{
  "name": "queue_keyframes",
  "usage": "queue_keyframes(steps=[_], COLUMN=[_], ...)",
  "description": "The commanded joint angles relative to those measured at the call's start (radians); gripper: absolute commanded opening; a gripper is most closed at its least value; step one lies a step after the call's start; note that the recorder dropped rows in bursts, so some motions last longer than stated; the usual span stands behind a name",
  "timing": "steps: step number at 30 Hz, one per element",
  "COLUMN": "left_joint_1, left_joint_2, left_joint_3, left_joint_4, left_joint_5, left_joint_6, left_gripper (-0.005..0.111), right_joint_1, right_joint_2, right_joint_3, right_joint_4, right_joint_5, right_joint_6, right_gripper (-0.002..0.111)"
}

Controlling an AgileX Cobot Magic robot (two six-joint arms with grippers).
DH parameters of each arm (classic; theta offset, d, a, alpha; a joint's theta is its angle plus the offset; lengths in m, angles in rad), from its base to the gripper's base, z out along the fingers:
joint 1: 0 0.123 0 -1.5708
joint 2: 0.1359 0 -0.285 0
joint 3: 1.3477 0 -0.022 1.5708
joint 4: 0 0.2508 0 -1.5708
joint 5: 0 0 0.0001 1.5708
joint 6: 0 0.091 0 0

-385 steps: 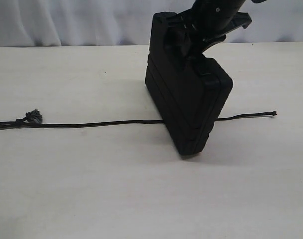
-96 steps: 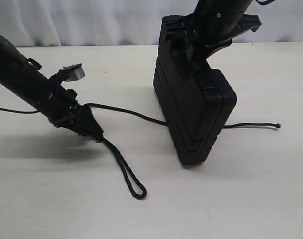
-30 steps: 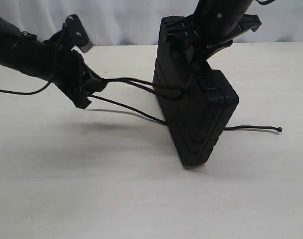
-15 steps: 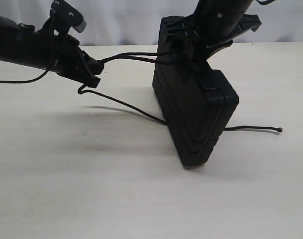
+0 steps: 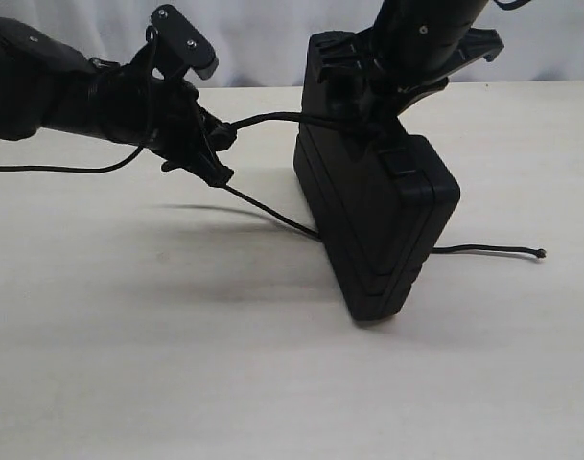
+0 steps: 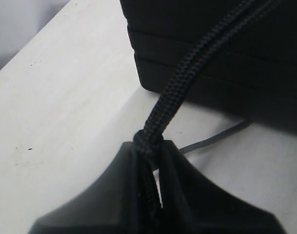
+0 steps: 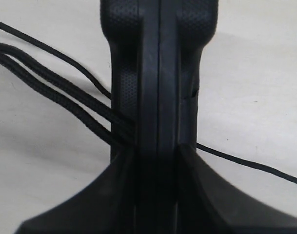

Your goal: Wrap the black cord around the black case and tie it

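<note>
Items counted: one black case (image 5: 383, 220), one black cord (image 6: 181, 78), two arms.

The case stands on edge directly beneath the right claw (image 7: 155, 152), which is clenched on its top rim. Its long axis lies level along the table (image 5: 176, 364).

The left claw (image 6: 150, 147) is pinching the cord. Strands run from it to the case top beside the right claw, and one strand passes under the case.

The left arm reaches in nearly level, clear of the table. The right arm descends from above.

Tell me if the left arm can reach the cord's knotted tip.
Probably not: the upright black case stands between the left gripper and the tip, and its jaws hold the black cord.
</note>
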Motion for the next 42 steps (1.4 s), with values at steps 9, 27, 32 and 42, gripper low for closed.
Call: queue_keyframes(steps=[9,27,32,42], left_joint_1=[-0.127,-0.264,-0.269,-0.269], left_joint_2=[-0.008,-0.008,0.017,0.022], left_joint_3=[-0.012,-0.105,-0.105,-0.126], left_joint_4=[-0.004,-0.09,-0.083,-0.09], left_joint_5=[-0.057,-0.087,-0.078,-0.038], left_joint_6=[-0.003,-0.003,-0.003,0.002], left_gripper=[0.0,0.0,0.0,0.0], right_joint_1=[0.001,0.001,0.001,0.001], right_joint_2=[-0.01,-0.01,-0.01,-0.01], right_joint_3=[-0.001,-0.001,-0.001,-0.001], right_joint_4=[0.023,0.042,0.042,0.042], right_joint_5=[0.025,0.031,0.031,0.028], right_joint_6=[-0.011,-0.011,-0.011,-0.015], right_gripper=[0.004,0.004,0.004,0.004])
